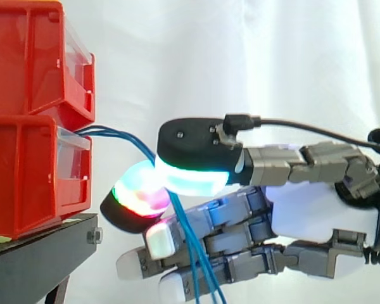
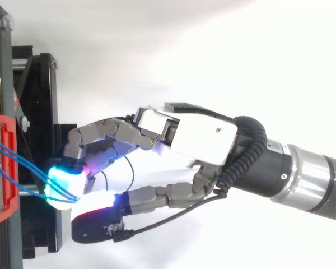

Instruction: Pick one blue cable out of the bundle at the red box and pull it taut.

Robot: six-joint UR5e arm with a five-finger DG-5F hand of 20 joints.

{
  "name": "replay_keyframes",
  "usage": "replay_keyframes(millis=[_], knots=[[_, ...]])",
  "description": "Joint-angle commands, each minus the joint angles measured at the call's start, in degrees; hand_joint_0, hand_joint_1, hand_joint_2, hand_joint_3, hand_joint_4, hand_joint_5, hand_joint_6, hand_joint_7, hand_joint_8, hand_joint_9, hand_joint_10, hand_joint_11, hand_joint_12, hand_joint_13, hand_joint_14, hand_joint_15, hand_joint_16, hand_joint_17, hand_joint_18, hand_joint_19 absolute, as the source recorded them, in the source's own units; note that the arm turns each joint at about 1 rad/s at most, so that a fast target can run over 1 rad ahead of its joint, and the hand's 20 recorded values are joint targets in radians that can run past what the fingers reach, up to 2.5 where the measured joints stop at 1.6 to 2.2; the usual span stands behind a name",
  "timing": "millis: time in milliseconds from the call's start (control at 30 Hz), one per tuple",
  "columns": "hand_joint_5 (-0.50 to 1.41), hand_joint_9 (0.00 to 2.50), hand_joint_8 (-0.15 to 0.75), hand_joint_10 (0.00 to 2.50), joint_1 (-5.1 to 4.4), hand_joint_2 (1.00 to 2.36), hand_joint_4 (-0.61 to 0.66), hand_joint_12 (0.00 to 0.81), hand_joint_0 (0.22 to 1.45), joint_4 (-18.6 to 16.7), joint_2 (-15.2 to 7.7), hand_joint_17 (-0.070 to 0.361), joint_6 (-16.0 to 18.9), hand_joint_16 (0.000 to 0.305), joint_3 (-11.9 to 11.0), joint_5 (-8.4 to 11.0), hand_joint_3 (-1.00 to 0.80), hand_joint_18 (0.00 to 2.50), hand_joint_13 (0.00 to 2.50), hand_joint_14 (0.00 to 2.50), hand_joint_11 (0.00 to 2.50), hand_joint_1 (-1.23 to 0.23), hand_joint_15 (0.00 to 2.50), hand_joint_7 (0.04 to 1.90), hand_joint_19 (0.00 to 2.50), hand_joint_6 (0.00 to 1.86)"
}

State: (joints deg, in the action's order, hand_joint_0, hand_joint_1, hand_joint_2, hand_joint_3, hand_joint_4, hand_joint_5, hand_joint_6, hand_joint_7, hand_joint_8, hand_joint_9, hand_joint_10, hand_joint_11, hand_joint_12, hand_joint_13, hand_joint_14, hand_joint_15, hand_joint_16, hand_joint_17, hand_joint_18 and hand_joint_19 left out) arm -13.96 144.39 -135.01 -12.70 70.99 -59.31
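Here, a robot hand point(image 1: 316, 215) reaching in from the right pinches a small bundle of blue cables point(image 1: 123, 136) between two of its glowing tips, a cyan-green pad point(image 1: 190, 177) above and a green-and-magenta pad point(image 1: 139, 193) below, just right of the lower red bin point(image 1: 25, 177). The cables leave that bin's clear front and arc right and down into the pinch. They then hang loose, crossing in front of the other fingers stretched leftward beneath. An upper red bin point(image 1: 25, 57) sits stacked on the lower, both on a black stand point(image 1: 38, 253) before a white curtain point(image 1: 240, 50). From above, the strands run from the bin at the left edge to the lit fingertips.
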Motion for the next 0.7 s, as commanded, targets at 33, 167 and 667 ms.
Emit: replay_keyframes(millis=[33, 167, 667], knots=[[-0.18, 0.77, 0.380, 0.01, 0.25, 1.03, 0.20, 0.427, 0.62, 5.81, 2.56, 0.134, 2.77, 0.060, 0.03, -0.01, -0.10, 0.65, 0.51, 0.01, 0.73, -0.81, 0.25, 1.07, 0.38, 0.86], [-0.18, 0.76, 0.376, 0.02, 0.42, 1.02, 0.20, 0.426, 0.62, 10.82, 4.32, 0.134, 3.21, 0.060, 0.03, -0.01, -0.11, 0.66, 0.51, 0.01, 0.74, -0.84, 0.25, 1.09, 0.38, 0.86], [-0.18, 0.77, 0.375, 0.01, 0.42, 1.02, 0.17, 0.422, 0.67, 16.80, 6.16, 0.133, 5.67, 0.059, -0.06, 0.16, -0.21, 0.68, 0.52, 0.01, 0.78, -0.93, 0.25, 1.11, 0.35, 0.88]])
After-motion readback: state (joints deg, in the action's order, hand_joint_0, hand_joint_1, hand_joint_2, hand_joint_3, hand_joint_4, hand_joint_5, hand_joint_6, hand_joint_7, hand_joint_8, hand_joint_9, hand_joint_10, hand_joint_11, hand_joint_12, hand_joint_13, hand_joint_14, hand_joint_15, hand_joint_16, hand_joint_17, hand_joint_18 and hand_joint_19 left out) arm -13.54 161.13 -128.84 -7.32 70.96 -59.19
